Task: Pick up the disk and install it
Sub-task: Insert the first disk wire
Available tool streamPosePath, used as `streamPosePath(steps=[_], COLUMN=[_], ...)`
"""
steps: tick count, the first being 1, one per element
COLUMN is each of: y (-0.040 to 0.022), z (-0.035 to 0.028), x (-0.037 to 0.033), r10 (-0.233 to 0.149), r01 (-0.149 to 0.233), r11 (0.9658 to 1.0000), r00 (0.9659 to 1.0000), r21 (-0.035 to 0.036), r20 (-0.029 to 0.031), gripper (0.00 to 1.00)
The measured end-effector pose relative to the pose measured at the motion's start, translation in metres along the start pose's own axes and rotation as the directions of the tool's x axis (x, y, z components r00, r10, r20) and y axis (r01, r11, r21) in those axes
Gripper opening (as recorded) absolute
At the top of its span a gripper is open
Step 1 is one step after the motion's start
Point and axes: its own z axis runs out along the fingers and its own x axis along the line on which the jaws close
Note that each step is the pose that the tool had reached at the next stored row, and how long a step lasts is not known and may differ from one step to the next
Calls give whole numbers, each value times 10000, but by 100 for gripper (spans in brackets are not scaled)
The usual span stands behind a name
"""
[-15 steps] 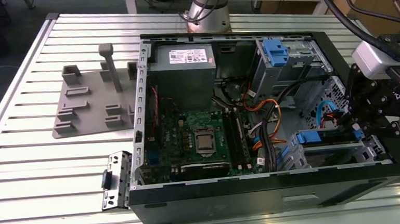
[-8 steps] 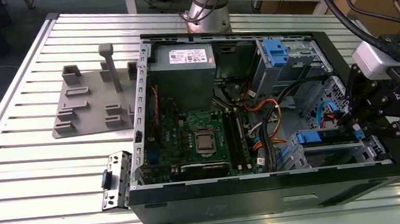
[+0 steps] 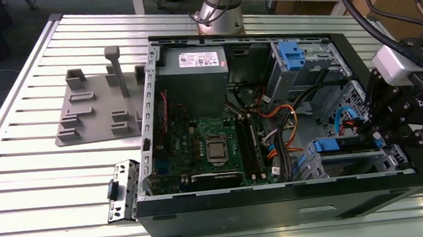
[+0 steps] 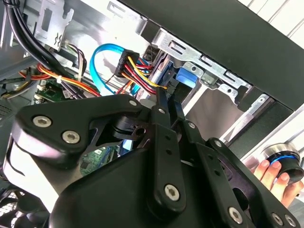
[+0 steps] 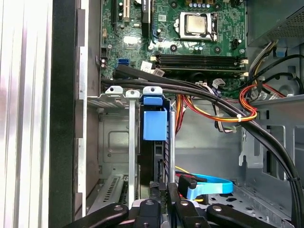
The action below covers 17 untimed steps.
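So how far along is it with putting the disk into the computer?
Mostly done, it seems: the disk already stands on edge in the drive cage of the computer case. The gripper is right at the disk's end, fingers close together. Whether it is fully seated, I can't tell.

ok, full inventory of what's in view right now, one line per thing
computer case: 1, black, open, on the slatted table
table: 1, white slats, under everything
disk: 1, blue carrier, on edge in the drive bay by the case wall
motherboard: 1, green, on the case floor
power supply: 1, grey with white sticker, corner of the case next to the grey fixture
upper drive cage latch: 1, blue, far corner on the exterior view's right
fixture plate: 1, grey, on the table at the exterior view's left of the case
hand: 1, outside the case, on a black knob
claw: 1, black, at the disk's near edge, fingers close together
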Motion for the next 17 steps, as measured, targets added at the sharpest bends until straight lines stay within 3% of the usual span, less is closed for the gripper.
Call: streamPosePath(steps=[17], y=[-1], z=[85], x=[14], r10=[0], r01=[0], r11=[10000], r00=[10000], r21=[0], r20=[-5], gripper=[18])
